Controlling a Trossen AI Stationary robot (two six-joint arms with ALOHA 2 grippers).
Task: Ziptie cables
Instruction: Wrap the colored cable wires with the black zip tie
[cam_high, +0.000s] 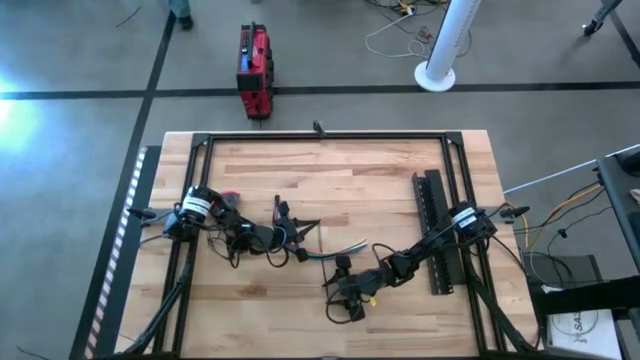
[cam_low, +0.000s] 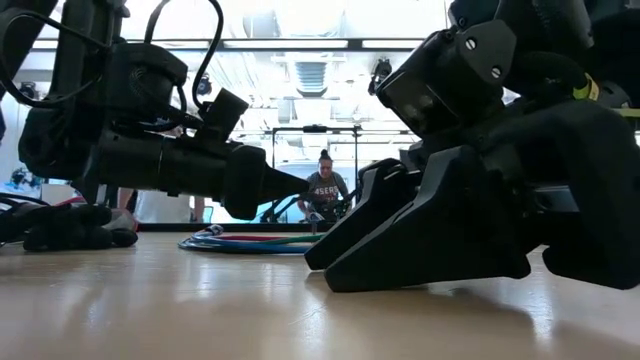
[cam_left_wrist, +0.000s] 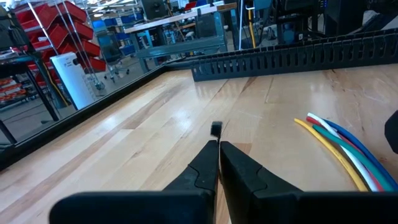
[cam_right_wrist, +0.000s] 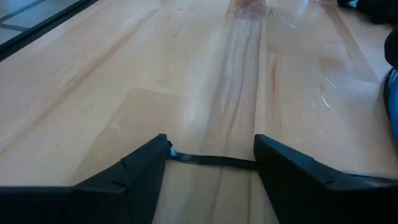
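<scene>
High view: wooden table (cam_high: 300, 170) with a black frame, both arms reaching in toward the middle. Left gripper (cam_high: 306, 226) sits left of centre, low over the wood, pointing right. Right gripper (cam_high: 345, 290) is lower and just right of centre, pointing left, down at the table surface. Cables (cam_high: 345, 246) lie between the two, a short curved bundle, near the left gripper tip and just above the right one. Long black perforated bar (cam_high: 436, 228) lies along the right side of the table, under the right arm.

Left wrist view: left gripper (cam_left_wrist: 217, 149) has its fingers (cam_left_wrist: 202, 165) pressed together, only a hairline gap, with a small black piece (cam_left_wrist: 216, 129) sticking up at the tips; looks like the end of the ziptie pinched there, but too small to be sure. Cables (cam_left_wrist: 339, 149) show as yellow, green, red, white and blue wires, lying flat on the wood beside the fingers, apart from them. Perforated bar (cam_left_wrist: 311, 59) runs across the far side.

Right wrist view: right gripper (cam_right_wrist: 211, 158) fingers (cam_right_wrist: 143, 165) are spread wide, tips on or just above the wood. Ziptie (cam_right_wrist: 211, 161) lies flat on the table, spanning the gap from one fingertip to the other, not clamped.

Low view: both grippers are close to the tabletop, cables (cam_low: 250, 240) in a low coil behind them. A person (cam_low: 323, 190) sits far back in the room.
</scene>
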